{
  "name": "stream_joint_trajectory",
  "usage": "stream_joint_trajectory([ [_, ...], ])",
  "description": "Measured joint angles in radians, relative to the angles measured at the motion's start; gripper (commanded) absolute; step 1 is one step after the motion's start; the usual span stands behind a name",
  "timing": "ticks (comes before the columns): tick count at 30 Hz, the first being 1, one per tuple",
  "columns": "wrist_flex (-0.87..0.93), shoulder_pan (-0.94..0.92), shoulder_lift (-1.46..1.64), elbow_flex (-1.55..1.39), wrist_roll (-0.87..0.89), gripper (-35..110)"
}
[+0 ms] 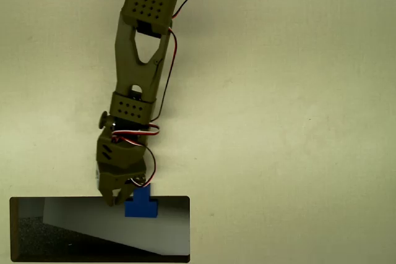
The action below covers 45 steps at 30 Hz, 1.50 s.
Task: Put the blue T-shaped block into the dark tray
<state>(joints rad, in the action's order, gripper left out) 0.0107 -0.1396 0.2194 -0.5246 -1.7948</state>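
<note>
Overhead view: gripper (128, 195) sits low-left of centre, pointing toward 6 o'clock, fingertips right at the top rim of the dark tray (99, 200). Its fingers are closed narrow on the blue T-shaped block (142, 204), gripping the stem end; one olive finger shows on the block's 9 o'clock side, the other is mostly hidden under the gripper body. The block's stem points to 12 o'clock, crossbar toward 6, lying across the tray's upper rim w/ the crossbar over the pale slanted inner wall (124, 227). Can't tell if the block touches the tray or hangs just above it.

Olive arm (141, 54) runs from gripper up toward 12 o'clock, leaning slightly to 1 o'clock, leaving frame at top edge. Red, white & black wires (166, 72) loop along its 3 o'clock side.

Tray fills the bottom-left corner, at 6–7 o'clock from the gripper; black rim, dark speckled floor (37, 239) at its lower-left part. Bench (284, 122) is plain pale cream all round.
</note>
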Motion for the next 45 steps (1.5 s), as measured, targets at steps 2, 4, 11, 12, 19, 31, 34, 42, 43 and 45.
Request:
stream_joint_trajectory([
  [2,-0.187,0.041,-0.048,0.046,0.114,1],
  [4,-0.296,0.044,-0.052,0.069,0.179,1],
  [11,-0.396,0.008,-0.075,0.08,0.308,1],
  [12,-0.417,0.012,-0.095,0.084,0.308,1],
  [19,-0.528,0.095,-0.21,0.103,0.285,0],
  [31,-0.518,0.137,-0.348,0.235,0.233,0],
  [34,-0.551,0.143,-0.365,0.244,0.232,0],
  [42,-0.637,0.176,-0.367,0.233,0.199,0],
  [43,-0.64,0.176,-0.367,0.227,0.199,0],
  [45,-0.641,0.176,-0.368,0.225,0.199,0],
])
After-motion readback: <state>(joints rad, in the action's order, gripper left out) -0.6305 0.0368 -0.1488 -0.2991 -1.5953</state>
